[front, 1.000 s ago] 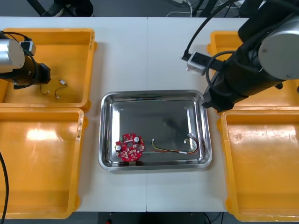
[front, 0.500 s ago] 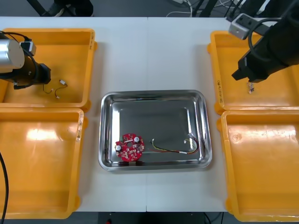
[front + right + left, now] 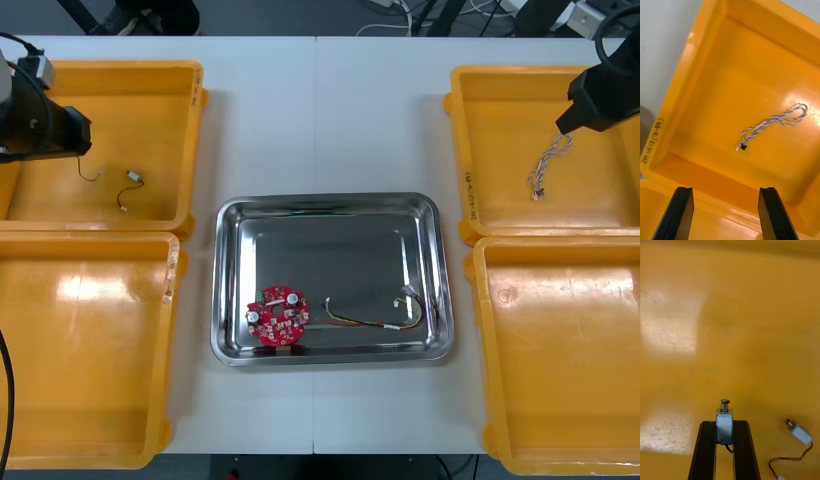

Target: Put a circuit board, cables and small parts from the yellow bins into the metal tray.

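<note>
A light worktop (image 3: pixel 320 120) seen from steeply above carries four yellow bins, two down each side, with a shiny metal tray (image 3: pixel 330 203) between them. The left end effector (image 3: pixel 724 427) is over the far left bin (image 3: pixel 190 130), close to that bin's outer side. Its two black fingers are nearly closed and pinch a small metal part (image 3: pixel 724 416) between their tips. The part stands upright, and its round head pokes up past the fingertips. Whether it touches the bin floor cannot be told. A second small part (image 3: pixel 799 432) lies loose on the same bin floor, near the held one but apart from it, with a thin black wire curling away from it. The right end effector (image 3: pixel 726 213) is above the far right bin (image 3: pixel 470 130), toward the outer far corner. Its fingers are spread wide with nothing between them. A twisted blue and white cable (image 3: pixel 771 125) lies on that bin's floor beyond the fingertips, looped at one end, with a small dark plug at the other end. Nothing touches it. In the tray, a round red board (image 3: pixel 277 316) rests flat near the front left corner. A red and yellow cable (image 3: pixel 365 320) lies beside it along the front edge and reaches toward the tray's right wall. The near left bin (image 3: pixel 90 350) and the near right bin (image 3: pixel 560 380) show bare yellow floors.
</note>
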